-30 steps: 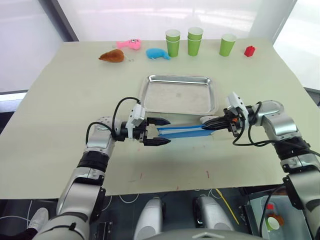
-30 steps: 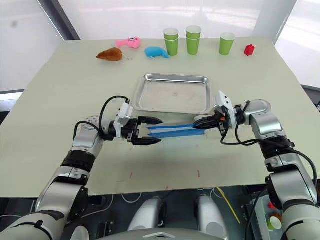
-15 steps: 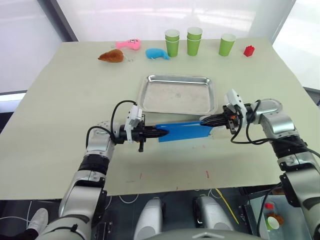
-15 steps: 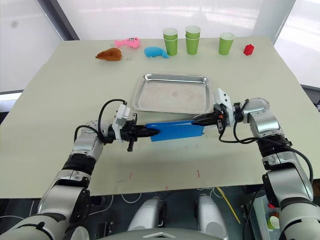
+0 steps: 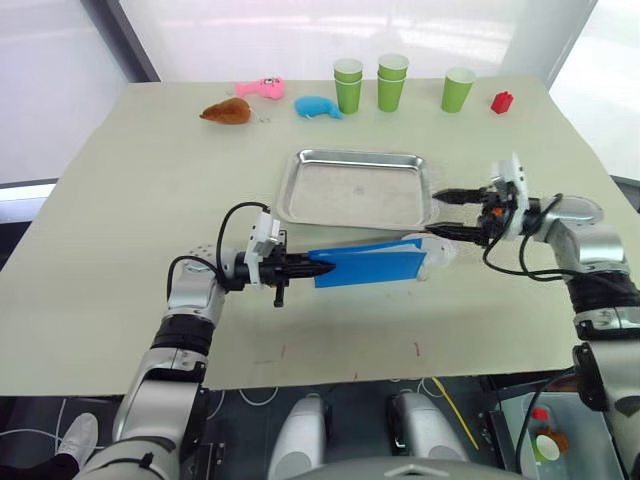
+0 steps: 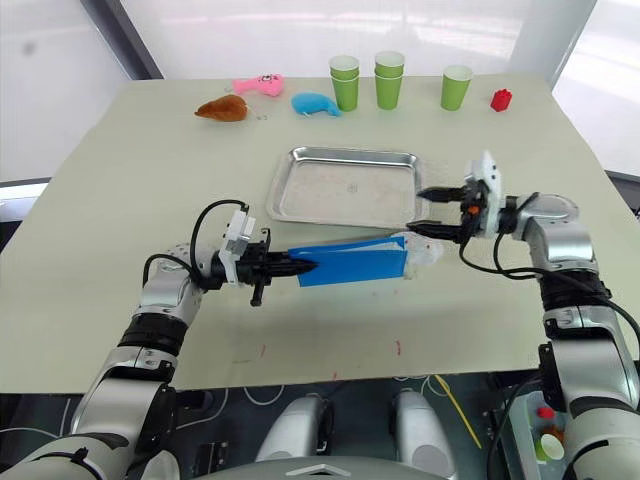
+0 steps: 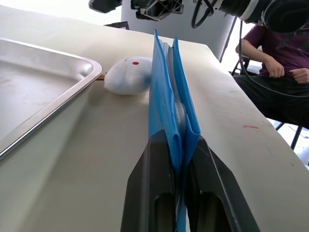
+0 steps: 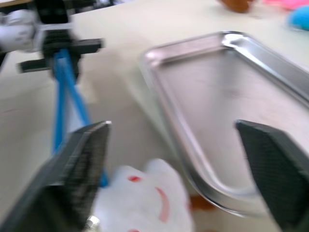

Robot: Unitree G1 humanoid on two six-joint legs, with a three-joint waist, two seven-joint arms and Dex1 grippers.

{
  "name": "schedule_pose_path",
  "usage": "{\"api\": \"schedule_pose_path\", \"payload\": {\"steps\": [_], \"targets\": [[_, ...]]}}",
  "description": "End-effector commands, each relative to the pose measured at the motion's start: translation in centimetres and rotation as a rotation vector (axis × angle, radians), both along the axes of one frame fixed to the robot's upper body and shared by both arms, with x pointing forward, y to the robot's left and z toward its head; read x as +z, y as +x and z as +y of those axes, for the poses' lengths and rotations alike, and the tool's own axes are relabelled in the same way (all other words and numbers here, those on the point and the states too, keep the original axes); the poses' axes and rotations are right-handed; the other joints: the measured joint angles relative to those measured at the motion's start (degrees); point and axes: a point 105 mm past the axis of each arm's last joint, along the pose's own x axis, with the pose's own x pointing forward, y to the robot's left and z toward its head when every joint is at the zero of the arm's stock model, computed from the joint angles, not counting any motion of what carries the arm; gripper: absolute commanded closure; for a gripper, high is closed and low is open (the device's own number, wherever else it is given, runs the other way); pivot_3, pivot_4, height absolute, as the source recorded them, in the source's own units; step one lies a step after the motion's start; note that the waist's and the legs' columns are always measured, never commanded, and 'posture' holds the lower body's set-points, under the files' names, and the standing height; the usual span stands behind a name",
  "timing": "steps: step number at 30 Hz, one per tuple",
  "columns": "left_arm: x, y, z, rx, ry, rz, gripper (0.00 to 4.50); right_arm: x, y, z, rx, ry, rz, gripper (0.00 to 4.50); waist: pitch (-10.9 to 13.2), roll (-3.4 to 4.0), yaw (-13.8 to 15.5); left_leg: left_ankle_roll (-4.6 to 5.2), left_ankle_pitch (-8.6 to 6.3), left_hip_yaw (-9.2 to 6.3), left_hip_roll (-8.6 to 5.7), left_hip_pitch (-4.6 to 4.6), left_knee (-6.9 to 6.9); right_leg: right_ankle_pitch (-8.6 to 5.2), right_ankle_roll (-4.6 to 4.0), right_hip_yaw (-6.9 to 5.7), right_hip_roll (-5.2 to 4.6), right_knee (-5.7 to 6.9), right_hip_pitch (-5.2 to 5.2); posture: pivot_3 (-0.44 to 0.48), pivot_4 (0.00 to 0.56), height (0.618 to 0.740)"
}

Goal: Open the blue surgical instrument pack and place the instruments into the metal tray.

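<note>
In the left eye view the left gripper (image 5: pixel 318 268) has its two fingers pressed together on the near-left end of the blue surgical instrument pack (image 5: pixel 370 265), which stands on edge above the table (image 5: pixel 130 230), just in front of the metal tray (image 5: pixel 357 187). The right gripper (image 5: pixel 440 213) hangs at the tray's right front corner with its fingers spread wide, apart from the pack; a small white object (image 5: pixel 438 250) lies on the table at the pack's right end, just below that gripper. Green cups (image 5: pixel 390 82), a red block (image 5: pixel 501 101) and plush toys (image 5: pixel 318 106) stand along the far edge. The right eye view shows the same layout: pack (image 6: pixel 352 262) pinched at its left end, tray (image 6: pixel 345 186) bare inside. In the left wrist view the fingers (image 7: pixel 154 193) clamp the folded pack (image 7: pixel 169 96) from both sides; pale lining shows between the blue covers, but the contents cannot be made out. The white object (image 7: pixel 128 76) lies beside the pack near the tray rim (image 7: pixel 48 111), and a seated person (image 7: pixel 280 63) is partly cut off behind the table. In the right wrist view the open fingers (image 8: pixel 79 164) frame the tray corner (image 8: pixel 193 145); the pack (image 8: pixel 65 101) and the white object (image 8: pixel 140 200) are blurred
</note>
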Motion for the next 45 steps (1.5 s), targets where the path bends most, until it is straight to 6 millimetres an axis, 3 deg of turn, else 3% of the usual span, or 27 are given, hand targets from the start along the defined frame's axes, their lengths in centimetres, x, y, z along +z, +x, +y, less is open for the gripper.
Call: {"api": "schedule_pose_path", "payload": {"steps": [1,4,12,16,19,22,23,26,32,37,40,45], "targets": [[1.5,-0.2,0.1,-0.032,-0.021,-0.060,4.50,-0.6,0.0,-1.3,-0.058,-0.013,0.014,0.04,0.00,0.00,-0.08,0.00,0.00,0.01,0.00,0.00,0.00,0.00,0.00,0.01,0.00,0.00,0.00,0.000,0.150,0.740],[1.6,-0.2,0.2,-0.033,-0.019,-0.063,4.50,-2.5,-0.3,-1.8,-0.090,-0.068,0.066,0.04,0.00,0.00,-0.12,0.00,0.00,0.01,0.00,0.00,-0.01,0.00,0.00,0.02,0.01,0.00,0.00,0.000,0.150,0.740],[1.7,-0.1,0.2,-0.034,-0.001,-0.072,4.50,-7.4,-2.1,0.0,-0.111,-0.089,0.252,0.04,0.00,0.01,-0.23,0.00,0.00,0.00,0.01,0.00,-0.01,0.00,0.00,0.03,0.03,0.01,-0.01,0.000,0.150,0.740],[1.6,-0.3,0.2,-0.036,0.008,-0.074,4.50,-7.6,-2.8,0.1,-0.110,-0.060,0.274,0.98,0.00,0.00,-0.17,0.00,0.00,0.00,0.00,0.01,0.00,0.00,0.00,0.03,0.02,0.01,0.01,0.000,0.150,0.740],[1.5,-0.2,0.3,-0.034,0.014,-0.078,4.50,-7.0,-3.1,-0.5,-0.117,-0.044,0.266,2.06,0.00,0.00,-0.17,0.00,0.00,0.00,0.01,0.01,0.00,0.00,0.00,0.02,0.03,0.01,0.00,0.000,0.150,0.740],[1.4,-0.2,0.2,-0.034,0.021,-0.082,4.50,-6.1,-3.3,-1.0,-0.125,0.001,0.262,3.90,0.00,0.00,-0.15,0.00,0.00,0.01,0.00,0.01,0.00,0.00,0.01,0.03,0.03,0.01,0.00,0.000,0.150,0.740],[1.4,-0.2,0.1,-0.034,0.022,-0.083,4.50,-6.0,-3.4,-1.2,-0.129,0.006,0.259,4.32,0.00,0.00,-0.15,0.00,0.00,0.01,0.00,0.01,0.00,0.00,0.01,0.03,0.03,0.01,0.00,0.000,0.150,0.740],[1.4,0.0,-0.1,-0.030,0.024,-0.093,4.50,-5.4,-3.4,-2.0,-0.152,0.030,0.242,4.43,0.00,0.00,-0.02,0.00,0.00,0.00,0.00,0.00,0.00,0.00,0.01,0.02,0.03,0.00,0.00,0.000,0.150,0.740],[1.2,0.5,-0.6,-0.013,0.042,-0.124,4.50,-1.4,-3.5,-5.3,-0.235,0.160,0.151,4.43,0.01,-0.01,0.10,0.00,0.00,0.01,0.00,0.00,0.00,0.00,0.01,0.03,0.02,0.00,0.00,0.000,0.150,0.740],[0.8,0.8,-1.3,-0.031,0.064,-0.124,4.50,1.2,-3.7,-6.7,-0.266,0.236,0.096,4.43,0.01,-0.01,-0.05,0.00,0.00,0.02,0.01,0.00,0.00,0.00,0.01,0.05,0.05,0.00,0.00,0.000,0.150,0.740],[0.4,1.0,-1.8,-0.051,0.088,-0.128,4.50,3.5,-3.6,-6.2,-0.245,0.289,0.047,4.43,0.02,-0.01,-0.02,0.00,0.00,0.04,-0.01,0.00,0.00,0.00,0.01,0.07,0.04,0.00,0.00,0.000,0.150,0.740],[-0.2,1.3,-2.3,-0.064,0.100,-0.123,4.50,7.2,-3.8,-3.1,-0.151,0.372,-0.029,4.43,0.02,-0.01,-0.12,0.00,0.00,-0.01,0.01,0.00,-0.01,0.00,0.01,0.05,0.06,0.00,0.00,0.000,0.150,0.740]]}}
